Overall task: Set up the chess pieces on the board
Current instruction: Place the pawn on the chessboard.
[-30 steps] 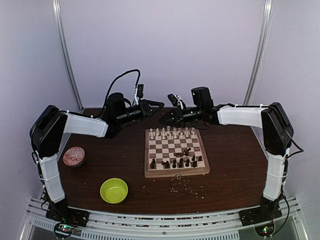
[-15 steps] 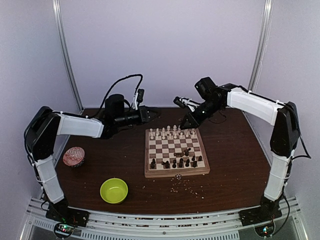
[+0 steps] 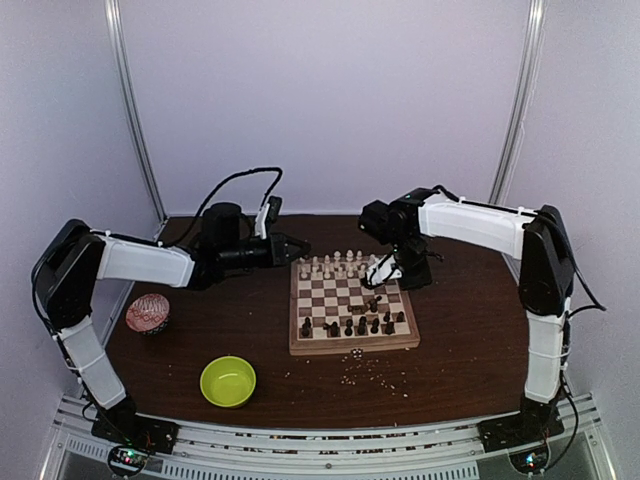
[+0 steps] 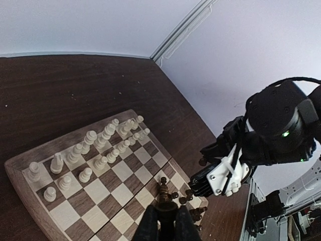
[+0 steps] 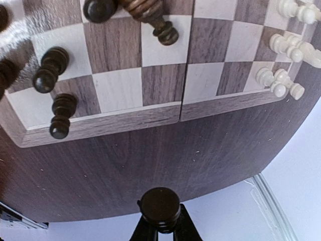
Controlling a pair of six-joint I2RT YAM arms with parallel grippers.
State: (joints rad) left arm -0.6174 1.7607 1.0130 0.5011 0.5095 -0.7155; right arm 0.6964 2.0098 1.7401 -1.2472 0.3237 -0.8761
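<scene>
1. Our left gripper (image 4: 164,210) is pinched tight on a tall dark piece (image 4: 163,188), near the far left corner of the chessboard (image 3: 352,346).
2. Our right gripper (image 5: 159,226) pinches a round-headed dark piece (image 5: 159,205) at the board's far right side.
3. The board lies mid-table between our arms. Cream pieces (image 3: 340,266) line its far rows and dark pieces (image 3: 350,326) its near side.
4. One toppled dark piece (image 5: 150,14) lies on the squares.
5. A lime-green bowl (image 3: 228,381) sits near left.

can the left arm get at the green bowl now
Probably yes: the green bowl sits unobstructed on that arm's side, but the left end effector is shut on a dark piece.
</scene>
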